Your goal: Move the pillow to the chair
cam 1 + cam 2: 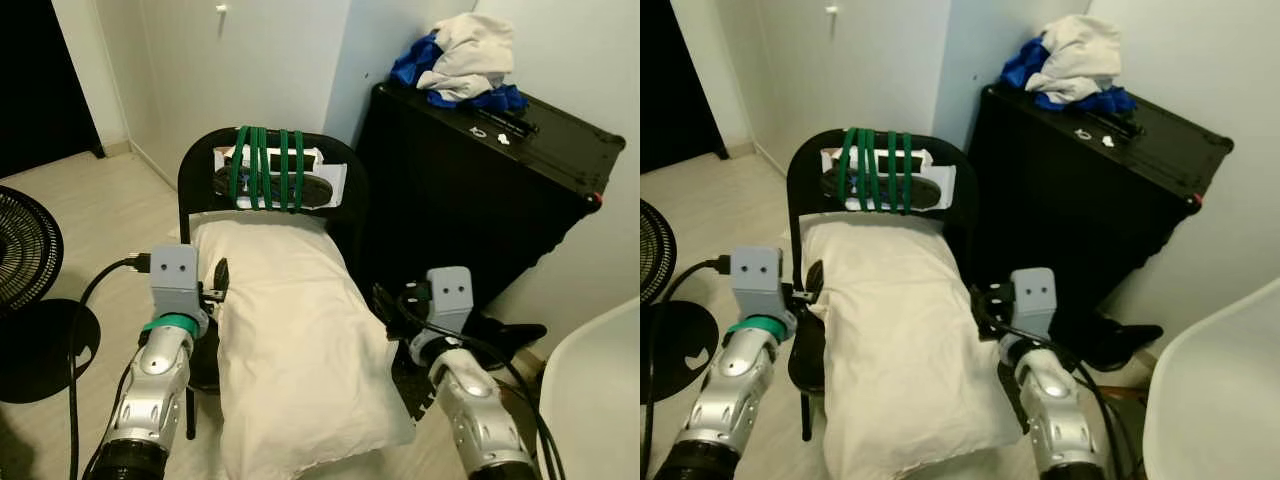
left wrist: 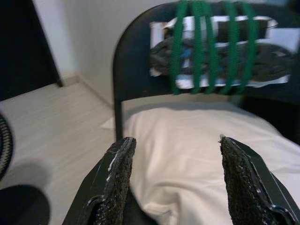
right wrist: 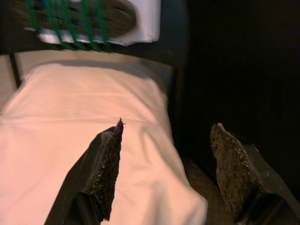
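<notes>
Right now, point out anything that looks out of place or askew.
The white pillow lies lengthwise on the black chair, its near end hanging past the seat's front edge. A dark object is lashed to the backrest with green cord. Crumpled clothes sit piled on the black case.

A cream-white pillow is seen laid lengthwise on the seat of a black chair, its far end pressed against the backrest and its near end overhanging the seat's front edge. The backrest is wrapped with green cords over dark and white items.
</notes>
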Tool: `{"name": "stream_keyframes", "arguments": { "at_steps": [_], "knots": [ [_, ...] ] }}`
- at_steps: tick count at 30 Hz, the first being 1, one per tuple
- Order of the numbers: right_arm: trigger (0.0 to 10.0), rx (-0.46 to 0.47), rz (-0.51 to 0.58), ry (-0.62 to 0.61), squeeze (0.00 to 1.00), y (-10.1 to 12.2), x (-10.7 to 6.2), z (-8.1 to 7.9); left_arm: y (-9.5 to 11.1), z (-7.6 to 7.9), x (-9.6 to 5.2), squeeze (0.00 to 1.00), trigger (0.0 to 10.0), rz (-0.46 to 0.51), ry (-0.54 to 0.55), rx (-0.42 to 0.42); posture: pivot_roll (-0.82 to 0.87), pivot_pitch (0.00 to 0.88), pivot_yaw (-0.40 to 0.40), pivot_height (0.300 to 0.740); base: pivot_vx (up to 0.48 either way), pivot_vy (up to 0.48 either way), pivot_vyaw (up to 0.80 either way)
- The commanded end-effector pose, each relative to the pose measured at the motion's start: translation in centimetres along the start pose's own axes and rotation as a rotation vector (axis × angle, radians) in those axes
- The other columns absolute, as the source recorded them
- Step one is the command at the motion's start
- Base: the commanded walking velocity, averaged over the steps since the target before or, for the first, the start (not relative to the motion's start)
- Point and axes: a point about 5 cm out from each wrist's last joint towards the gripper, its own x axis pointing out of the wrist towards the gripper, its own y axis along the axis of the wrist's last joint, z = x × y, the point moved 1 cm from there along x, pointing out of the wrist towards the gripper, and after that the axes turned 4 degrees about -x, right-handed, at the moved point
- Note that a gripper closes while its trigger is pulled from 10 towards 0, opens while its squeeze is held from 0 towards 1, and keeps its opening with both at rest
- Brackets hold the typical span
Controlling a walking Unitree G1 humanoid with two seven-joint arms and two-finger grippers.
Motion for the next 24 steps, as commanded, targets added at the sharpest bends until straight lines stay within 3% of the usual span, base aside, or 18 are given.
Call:
{"name": "stream_keyframes", "arguments": {
  "at_steps": [1,3,4,7,8,12,14,19,24],
  "knots": [
    [10.0,0.017,-0.038,-0.077,0.00,-1.1,0.0,1.5,-0.8,0.0,-0.1,0.00,10.0,-0.035,0.016,0.014,0.10,0.000,-0.049,0.740,0.000,0.000,0.00],
    [10.0,0.017,-0.038,-0.077,0.00,-1.1,0.0,1.5,-0.8,0.0,-0.1,0.00,10.0,-0.035,0.016,0.014,0.10,0.000,-0.049,0.740,0.000,0.000,0.00],
    [10.0,0.009,-0.044,-0.128,0.00,-0.8,0.7,2.5,-0.9,0.6,0.5,0.00,10.0,-0.044,-0.016,0.010,0.09,0.000,-0.041,0.740,0.000,0.000,0.00],
    [10.0,0.002,-0.020,-0.145,0.00,-0.1,1.1,3.3,-0.7,0.8,1.1,0.00,10.0,-0.041,-0.015,-0.011,0.08,0.000,-0.031,0.740,0.000,0.000,0.00],
    [10.0,0.012,0.008,-0.171,0.00,0.6,1.0,4.3,-0.5,0.8,1.5,0.00,10.0,-0.034,-0.014,-0.005,0.06,0.000,-0.020,0.740,0.000,0.000,0.00],
    [10.0,0.003,0.034,-0.194,0.00,1.4,0.8,5.3,-1.1,0.4,1.3,0.00,10.0,-0.057,-0.021,0.018,0.03,0.000,-0.008,0.740,0.000,0.000,0.00],
    [10.0,0.001,0.039,-0.198,0.00,1.5,0.8,5.6,-1.4,0.2,1.2,0.00,10.0,-0.068,-0.021,0.048,0.03,0.000,-0.008,0.740,0.000,0.000,0.00],
    [10.0,-0.067,0.010,-0.163,0.00,0.6,0.4,5.2,-1.5,-0.1,1.1,0.00,10.0,-0.064,0.019,0.020,0.05,0.000,-0.030,0.740,0.000,0.000,0.00],
    [10.0,-0.075,0.004,-0.161,0.00,0.0,0.4,5.0,-1.8,0.0,0.8,0.00,10.0,-0.067,0.021,0.021,0.05,0.000,-0.028,0.740,0.000,0.000,0.00]
  ]
}}
